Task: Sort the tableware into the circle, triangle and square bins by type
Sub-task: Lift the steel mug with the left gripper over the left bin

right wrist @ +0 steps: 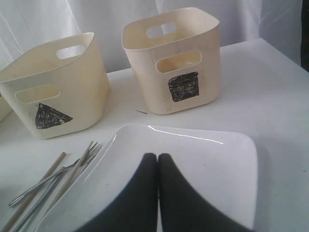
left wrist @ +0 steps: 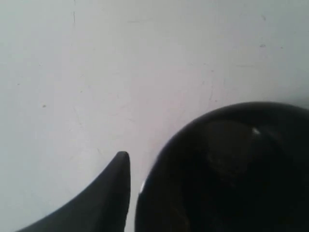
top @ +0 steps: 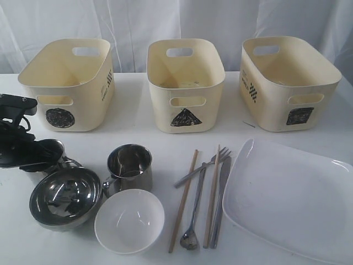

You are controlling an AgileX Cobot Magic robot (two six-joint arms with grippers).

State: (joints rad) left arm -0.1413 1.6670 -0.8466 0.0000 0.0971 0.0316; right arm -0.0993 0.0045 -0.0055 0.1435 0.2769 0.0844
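Mug [left wrist: 227,169] sitting just beside left fingers [left wrist: 113,193], grip impossible to tell; slick steel risking slipping onto steel bowl [top: 65,196]; right fingers [right wrist: 140,193] pressing closed

Light: bright and even, from above as far as we can judge; the table [top: 138,118] and curtain [top: 165,22] run almost into one white.
Shadows: soft and short, close under the circle bin [top: 66,83] and the white bowl [top: 129,221].
Glare: we see a thin white streak along the plate [right wrist: 203,164] rim and mirror highlights in the steel bowl [top: 65,196].
Left wrist view: soft all over; the mug [left wrist: 227,169] and left finger [left wrist: 106,198] are near-black, without detail.
Right wrist view: the right fingers [right wrist: 140,198] blur at their edges; the square bin [right wrist: 174,63] is fairly sharp.
Exterior view: sharp; we see the circle bin splay outward near the frame's edge.
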